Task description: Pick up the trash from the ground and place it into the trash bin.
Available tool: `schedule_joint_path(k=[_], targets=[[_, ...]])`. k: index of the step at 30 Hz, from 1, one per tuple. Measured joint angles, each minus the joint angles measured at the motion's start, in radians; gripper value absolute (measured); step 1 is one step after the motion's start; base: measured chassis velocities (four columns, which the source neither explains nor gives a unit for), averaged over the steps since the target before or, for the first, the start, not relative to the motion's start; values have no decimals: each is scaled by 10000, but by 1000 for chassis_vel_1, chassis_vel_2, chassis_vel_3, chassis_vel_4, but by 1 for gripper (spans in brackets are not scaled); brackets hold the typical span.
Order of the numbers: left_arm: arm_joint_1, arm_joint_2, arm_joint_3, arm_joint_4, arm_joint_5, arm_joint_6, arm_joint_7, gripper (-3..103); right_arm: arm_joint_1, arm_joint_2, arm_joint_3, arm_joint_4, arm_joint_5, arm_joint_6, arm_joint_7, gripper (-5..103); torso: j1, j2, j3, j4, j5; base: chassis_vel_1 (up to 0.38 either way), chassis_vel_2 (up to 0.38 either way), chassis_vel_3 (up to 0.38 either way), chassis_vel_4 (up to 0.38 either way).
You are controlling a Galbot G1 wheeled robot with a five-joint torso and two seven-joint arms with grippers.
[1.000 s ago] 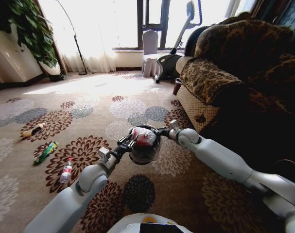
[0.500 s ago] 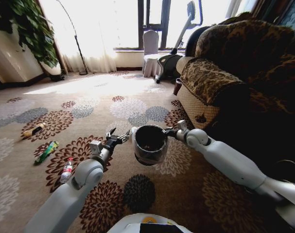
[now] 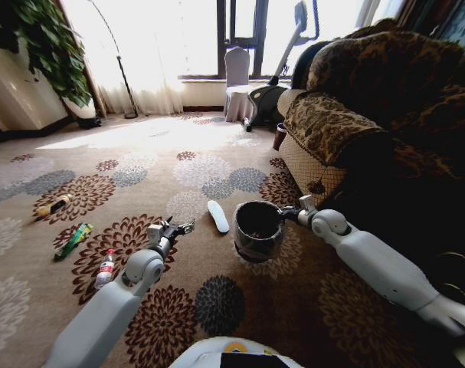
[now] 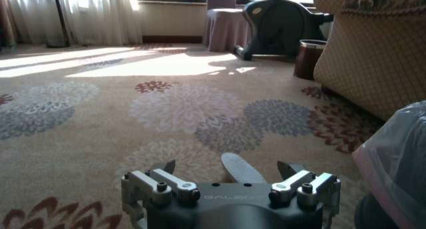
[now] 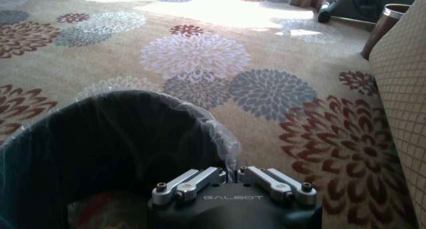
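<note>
My right gripper (image 3: 287, 213) (image 5: 234, 170) is shut on the rim of the trash bin (image 3: 257, 230) (image 5: 113, 134), a small dark round bin with a translucent liner, held just above the carpet. A bit of red and white trash (image 5: 90, 209) lies inside it. My left gripper (image 3: 180, 225) (image 4: 228, 167) hangs open and holds nothing, to the left of the bin and low over the carpet. A flat white oval piece (image 3: 217, 215) (image 4: 241, 168) lies on the carpet between gripper and bin. Farther left lie a green packet (image 3: 73, 240), a small bottle (image 3: 104, 268) and a brown-yellow item (image 3: 52, 205).
A patterned sofa (image 3: 347, 130) (image 4: 372, 54) runs along the right. A small dark-red bin (image 3: 279, 136) (image 4: 310, 58) (image 5: 386, 27) stands at its far end, beside a covered chair (image 3: 237, 92) and an exercise machine (image 3: 270, 92). A potted plant (image 3: 44, 46) stands at the far left.
My left gripper has let the red-and-white wad fall into the bin, then drawn back to the left and down. The right arm has carried the bin to the right, uncovering the white oval piece.
</note>
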Motion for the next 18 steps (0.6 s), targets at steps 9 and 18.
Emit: schedule_joint_path(k=[9,18], targets=[[-80,-87,124,462,58,3,209,100,-91,-51,98,-94,-13,134,-3,3,0,0,0,4,-2,-117,134,136,-131],[-99,-524,361,1212,147,38,251,100,-236,-165,283,29,-1,152,-1,3,1,0,1,1,-4,-193,199,194,-203]])
